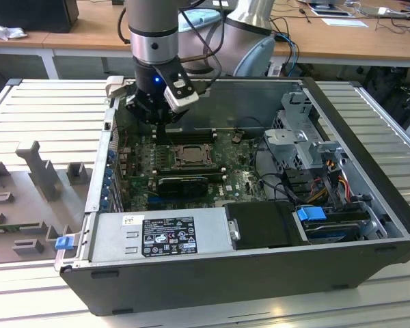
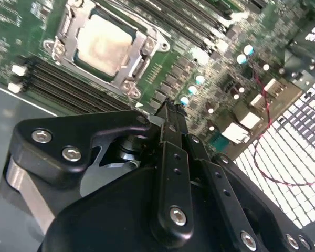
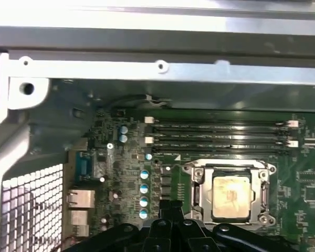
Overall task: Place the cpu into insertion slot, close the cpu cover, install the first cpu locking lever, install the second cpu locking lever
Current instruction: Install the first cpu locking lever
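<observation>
From here I see the chip (image 3: 230,197) seated in its socket (image 3: 198,195) under the cover (image 3: 260,179), at about two o'clock from my jaws (image 3: 171,205), which look pinched together and empty.

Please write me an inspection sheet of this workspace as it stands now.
Surface: green motherboard inside an open computer case.
Job's things: cpu seated in the insertion slot; cpu cover framing it.
Clutter: grey board with grey blocks and holders left of the case.
Gripper: gripper above the board beside the slot, fingers together, holding nothing.
Cables: red wire by the rear ports; coloured bundle near the drive bays.
Surroundings: ribbed metal table, wooden desks behind.
</observation>
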`<state>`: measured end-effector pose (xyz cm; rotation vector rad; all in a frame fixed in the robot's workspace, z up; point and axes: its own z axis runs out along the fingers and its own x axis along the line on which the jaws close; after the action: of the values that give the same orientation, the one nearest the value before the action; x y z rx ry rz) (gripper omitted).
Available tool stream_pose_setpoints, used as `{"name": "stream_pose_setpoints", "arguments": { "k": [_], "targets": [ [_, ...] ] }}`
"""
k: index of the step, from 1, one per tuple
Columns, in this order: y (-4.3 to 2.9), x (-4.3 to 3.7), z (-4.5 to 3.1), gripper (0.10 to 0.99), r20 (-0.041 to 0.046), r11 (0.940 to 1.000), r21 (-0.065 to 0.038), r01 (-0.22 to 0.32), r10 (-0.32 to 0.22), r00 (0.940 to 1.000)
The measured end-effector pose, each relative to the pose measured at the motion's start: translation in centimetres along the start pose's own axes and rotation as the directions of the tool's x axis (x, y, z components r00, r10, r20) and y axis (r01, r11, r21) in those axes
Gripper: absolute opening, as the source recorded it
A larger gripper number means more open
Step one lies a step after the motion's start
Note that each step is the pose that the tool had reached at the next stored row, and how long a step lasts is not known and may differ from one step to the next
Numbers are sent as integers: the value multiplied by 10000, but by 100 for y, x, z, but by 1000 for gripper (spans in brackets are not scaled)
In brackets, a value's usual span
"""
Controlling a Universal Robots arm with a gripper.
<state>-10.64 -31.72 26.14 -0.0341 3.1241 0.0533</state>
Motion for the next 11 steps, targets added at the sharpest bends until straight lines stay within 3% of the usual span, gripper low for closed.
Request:
{"name": "stream_pose_setpoints", "arguments": {
  "k": [7,11],
  "targets": [
    [91,75,47,106,1,10000,-1,1,-1,10000],
    [192,102,79,106,-1,10000,1,1,-1,10000]
  ]
}}
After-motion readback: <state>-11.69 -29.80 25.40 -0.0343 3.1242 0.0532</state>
